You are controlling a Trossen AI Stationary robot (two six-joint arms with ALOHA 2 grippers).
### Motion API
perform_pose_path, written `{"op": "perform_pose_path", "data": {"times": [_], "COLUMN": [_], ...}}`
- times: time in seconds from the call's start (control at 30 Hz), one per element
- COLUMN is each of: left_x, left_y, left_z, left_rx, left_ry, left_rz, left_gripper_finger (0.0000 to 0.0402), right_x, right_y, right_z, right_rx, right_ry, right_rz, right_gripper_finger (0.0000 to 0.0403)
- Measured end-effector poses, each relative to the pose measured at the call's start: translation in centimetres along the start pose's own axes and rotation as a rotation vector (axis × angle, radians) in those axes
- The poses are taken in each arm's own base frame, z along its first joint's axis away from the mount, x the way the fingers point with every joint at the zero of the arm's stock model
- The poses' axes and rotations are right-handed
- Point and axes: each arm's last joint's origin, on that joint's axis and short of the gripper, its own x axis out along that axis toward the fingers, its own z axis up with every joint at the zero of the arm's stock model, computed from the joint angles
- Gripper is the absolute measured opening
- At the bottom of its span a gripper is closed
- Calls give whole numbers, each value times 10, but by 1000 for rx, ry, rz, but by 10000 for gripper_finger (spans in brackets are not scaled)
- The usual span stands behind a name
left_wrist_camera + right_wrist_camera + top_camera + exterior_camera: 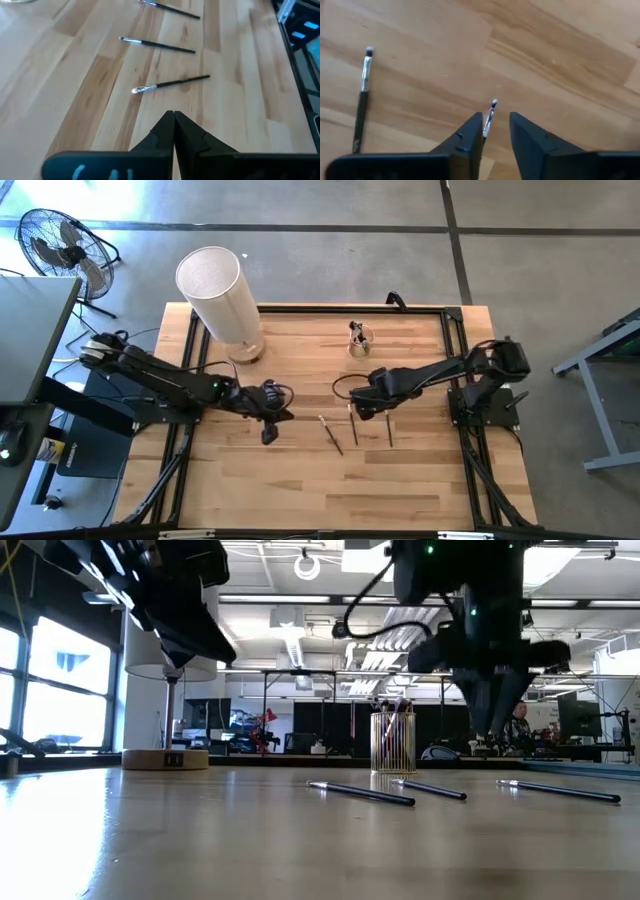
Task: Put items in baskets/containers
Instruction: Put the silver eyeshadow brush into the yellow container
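Three thin dark brushes lie flat on the wooden table: the left one (330,433), the middle one (353,427) and the right one (389,430). The small glass cup (359,343) stands near the far edge with several brushes upright in it (393,745). My right gripper (360,413) is open above the right brush. In the right wrist view its fingers (495,122) stand on either side of that brush's bristle end (491,111), apart from it. My left gripper (270,432) is shut and empty (173,117), left of the brushes.
A tall white cylinder on a wooden base (220,290) stands at the table's far left corner. A black frame rail (300,308) runs along the table's edges. A floor fan (60,245) stands beyond the table. Bare wood lies toward the near edge (330,490).
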Motion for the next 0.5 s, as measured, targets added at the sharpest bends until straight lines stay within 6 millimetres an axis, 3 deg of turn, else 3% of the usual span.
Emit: {"op": "perform_pose_path", "data": {"times": [0.2, 0.5], "left_x": [0, -1], "left_y": [0, 3], "left_z": [-5, -12], "left_rx": [18, 26], "left_ry": [76, 140], "left_rz": [-41, -7], "left_gripper_finger": [0, 0], "right_x": [21, 52], "right_y": [-7, -17], "right_z": [8, 8], "right_rx": [30, 44], "right_ry": [73, 146], "right_rz": [31, 93], "right_gripper_finger": [128, 112]}}
